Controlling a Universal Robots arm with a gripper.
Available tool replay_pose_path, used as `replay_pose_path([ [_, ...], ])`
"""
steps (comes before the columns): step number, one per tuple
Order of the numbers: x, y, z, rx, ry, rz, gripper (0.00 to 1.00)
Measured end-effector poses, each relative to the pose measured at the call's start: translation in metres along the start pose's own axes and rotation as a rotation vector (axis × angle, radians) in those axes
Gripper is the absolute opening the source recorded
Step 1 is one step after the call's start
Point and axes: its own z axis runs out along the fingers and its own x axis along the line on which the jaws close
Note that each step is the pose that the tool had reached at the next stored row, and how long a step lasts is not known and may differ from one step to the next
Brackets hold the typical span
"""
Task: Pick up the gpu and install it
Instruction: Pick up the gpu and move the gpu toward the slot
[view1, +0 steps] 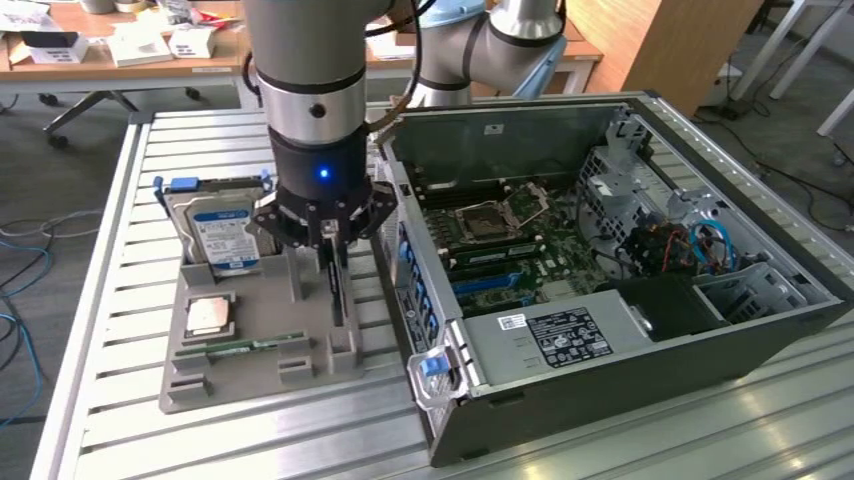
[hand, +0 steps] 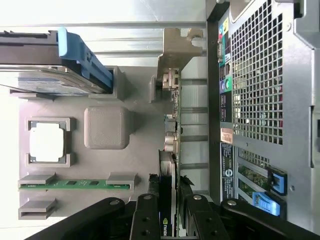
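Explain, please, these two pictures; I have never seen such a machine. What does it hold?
This is a robot arm with a gripper at its end. One picture comes from a camera off the arm, the other from a camera on its wrist. On the metal table stand a grey tray and an open computer case. The tray carries a hard drive, a processor chip, a green memory stick and the gpu, a thin card on edge. The gripper is shut on the gpu, which sits in the tray.

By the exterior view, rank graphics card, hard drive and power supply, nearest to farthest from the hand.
1. Graphics card, right under the hand.
2. Hard drive, exterior view's left.
3. Power supply, inside the case.
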Motion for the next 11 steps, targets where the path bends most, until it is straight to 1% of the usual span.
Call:
replay_pose_path([
  [11,-0.001,0.002,-0.0477,0.0001,0.0,0.0,0.27],
])
